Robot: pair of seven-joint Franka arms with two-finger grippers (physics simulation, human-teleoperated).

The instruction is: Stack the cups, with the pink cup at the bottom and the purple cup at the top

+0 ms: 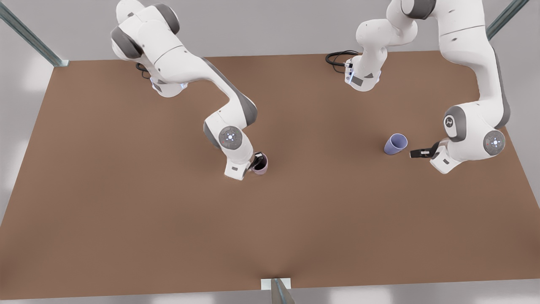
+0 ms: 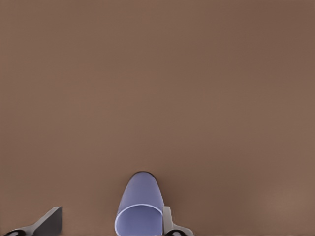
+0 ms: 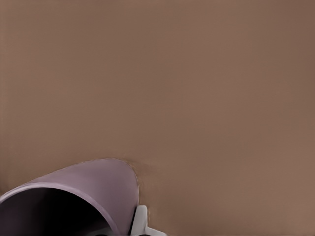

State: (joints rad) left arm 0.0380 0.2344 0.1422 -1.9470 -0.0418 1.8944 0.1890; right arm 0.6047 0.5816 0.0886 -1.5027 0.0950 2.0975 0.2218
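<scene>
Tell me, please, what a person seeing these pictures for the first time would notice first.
Two white arms reach over a brown table. The right end effector, near the table's middle, is at the pink cup, with a finger inside its rim. Toward the front view's right, the left end effector is open beside the purple cup, which stands apart.

A flat matte brown tabletop (image 1: pixel 168 219) spans the front view, pale grey floor beyond its edges. Metal frame posts stand at the far left corner (image 1: pixel 31 38), the far right corner (image 1: pixel 504 19) and the middle of the near edge (image 1: pixel 279 292). Black coiled cable (image 1: pixel 337 59) lies by the far edge
</scene>
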